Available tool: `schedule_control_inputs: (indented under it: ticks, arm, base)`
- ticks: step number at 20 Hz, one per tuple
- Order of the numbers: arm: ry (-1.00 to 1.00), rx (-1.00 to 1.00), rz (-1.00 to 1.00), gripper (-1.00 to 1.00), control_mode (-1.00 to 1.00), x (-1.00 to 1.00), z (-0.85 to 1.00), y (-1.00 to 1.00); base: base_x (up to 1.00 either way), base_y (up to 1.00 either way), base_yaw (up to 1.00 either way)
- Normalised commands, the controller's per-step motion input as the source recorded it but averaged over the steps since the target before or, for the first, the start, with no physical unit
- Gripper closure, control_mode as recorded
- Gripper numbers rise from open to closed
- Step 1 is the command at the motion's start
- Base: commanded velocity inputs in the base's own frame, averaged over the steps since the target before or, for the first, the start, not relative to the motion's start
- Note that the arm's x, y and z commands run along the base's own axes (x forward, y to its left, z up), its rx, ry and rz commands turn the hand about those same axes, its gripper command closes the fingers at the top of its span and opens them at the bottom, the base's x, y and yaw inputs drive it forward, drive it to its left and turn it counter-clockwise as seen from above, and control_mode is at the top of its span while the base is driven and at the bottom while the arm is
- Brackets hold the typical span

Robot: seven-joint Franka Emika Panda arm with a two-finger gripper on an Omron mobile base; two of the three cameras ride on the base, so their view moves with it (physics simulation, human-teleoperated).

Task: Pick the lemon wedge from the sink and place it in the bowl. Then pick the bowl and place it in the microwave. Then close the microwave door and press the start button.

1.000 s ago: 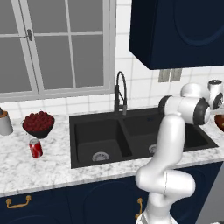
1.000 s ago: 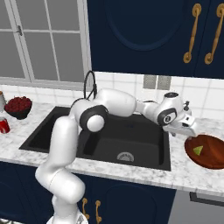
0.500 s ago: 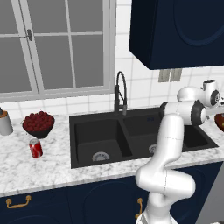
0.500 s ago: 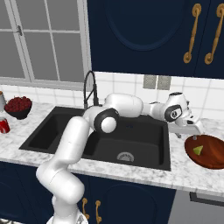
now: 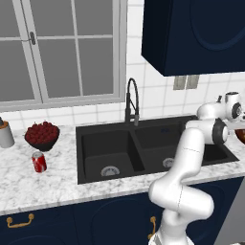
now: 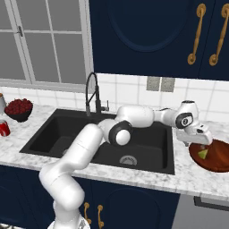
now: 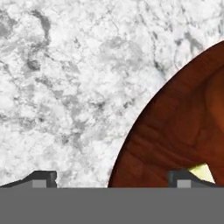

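Over the bowl's (image 7: 183, 131) left rim, the gripper (image 7: 111, 179) hung with jaws apart, empty, having shifted right in the last second. Lemon wedge (image 6: 203, 154) lay inside the bowl: first step done, bowl pickup next.

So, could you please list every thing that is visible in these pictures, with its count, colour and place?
sink: one, matte black, two basins, set in the counter
faucet: one, black, behind the sink
bowl: one, reddish-brown, on the counter right of the sink
lemon wedge: one, yellow, inside the bowl
fruit bowl: one, dark with red fruit, left of the sink
can: one, red, before the fruit bowl
gripper: one, open, over the bowl's left rim
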Motion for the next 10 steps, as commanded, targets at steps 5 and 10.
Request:
schedule_control_inputs:
  ticks: [5,10]
  arm:
    - [0.01,0.03,-0.03,1.00,-1.00,0.00,-0.34,-0.12]
    - [-0.01,0.00,0.00,1.00,-1.00,-0.01,0.06,0.00]
  base:
    - [0.00,0.00,0.00]
    - [0.00,0.00,0.00]
